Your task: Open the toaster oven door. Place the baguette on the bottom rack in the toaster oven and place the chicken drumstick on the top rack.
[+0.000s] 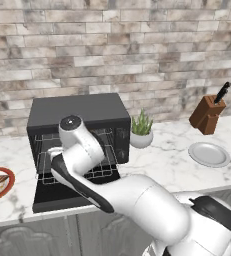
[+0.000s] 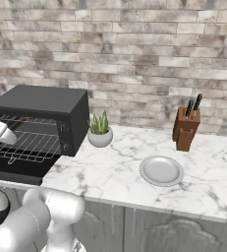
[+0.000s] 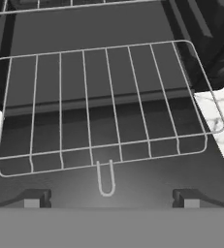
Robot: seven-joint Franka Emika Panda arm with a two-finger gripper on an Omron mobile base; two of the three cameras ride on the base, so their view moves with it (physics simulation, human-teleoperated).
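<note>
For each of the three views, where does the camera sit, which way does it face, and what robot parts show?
Left base view: behind-left, facing the toaster oven; the arm crosses from lower right.
Right base view: behind-right, facing the counter; arm at lower left.
Hand view: on the hand, looking down at the pulled-out rack; open tool.
Both base views share the oven, potted plant, knife block and grey plate.

counter point(image 2: 115, 172) — oven point(image 1: 77, 112); plant point(image 2: 100, 132); plate point(image 2: 161, 171)

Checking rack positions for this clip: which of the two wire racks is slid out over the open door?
The bottom rack: it sticks out over the dropped toaster oven door, while the top rack sits back inside the toaster oven.
</note>
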